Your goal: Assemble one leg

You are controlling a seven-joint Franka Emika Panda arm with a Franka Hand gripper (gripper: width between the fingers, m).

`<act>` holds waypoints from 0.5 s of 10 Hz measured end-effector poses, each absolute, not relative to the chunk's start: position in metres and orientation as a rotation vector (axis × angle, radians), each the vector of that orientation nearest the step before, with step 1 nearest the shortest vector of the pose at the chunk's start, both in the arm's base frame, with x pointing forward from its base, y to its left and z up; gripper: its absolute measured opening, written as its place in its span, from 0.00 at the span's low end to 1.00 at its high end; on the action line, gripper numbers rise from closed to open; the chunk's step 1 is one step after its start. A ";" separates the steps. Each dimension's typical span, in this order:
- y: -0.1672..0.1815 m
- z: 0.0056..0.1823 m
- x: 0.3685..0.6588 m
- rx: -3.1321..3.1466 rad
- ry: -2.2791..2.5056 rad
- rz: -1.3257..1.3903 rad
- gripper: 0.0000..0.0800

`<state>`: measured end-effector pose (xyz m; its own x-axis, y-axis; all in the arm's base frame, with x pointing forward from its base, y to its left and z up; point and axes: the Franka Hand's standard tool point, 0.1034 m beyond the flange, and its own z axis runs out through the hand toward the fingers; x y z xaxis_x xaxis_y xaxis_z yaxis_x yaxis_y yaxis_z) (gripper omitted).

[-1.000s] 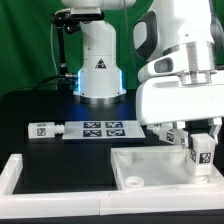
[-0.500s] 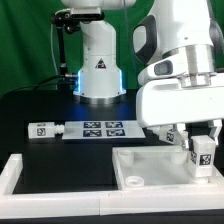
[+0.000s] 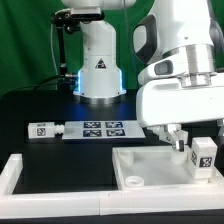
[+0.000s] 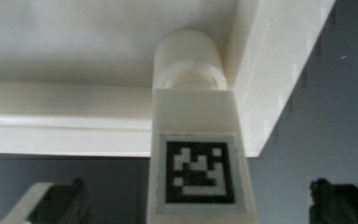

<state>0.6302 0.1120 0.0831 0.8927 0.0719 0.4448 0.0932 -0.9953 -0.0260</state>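
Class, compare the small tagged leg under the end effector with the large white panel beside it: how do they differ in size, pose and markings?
Size: the leg is far smaller than the panel. Pose: the leg stands on end at the panel's corner, while the panel lies flat. Markings: the leg carries a black-and-white tag, while the panel shows none. Both are white.

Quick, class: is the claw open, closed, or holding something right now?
Claw: open, fingers clear of the small white stubby plastic leg, holding nothing.

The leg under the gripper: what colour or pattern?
The leg is white with a black-and-white square tag; wrist view shows it best.
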 end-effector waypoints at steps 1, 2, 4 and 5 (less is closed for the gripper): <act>0.112 0.083 0.630 -3.011 -0.130 -0.705 0.80; 0.112 0.083 0.630 -3.011 -0.129 -0.705 0.80; 0.109 0.082 0.629 -3.027 -0.125 -0.659 0.81; 0.104 0.085 0.635 -3.059 -0.103 -0.559 0.81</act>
<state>0.6353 0.1037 0.0854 0.9332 0.0594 0.3544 0.0702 -0.9974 -0.0176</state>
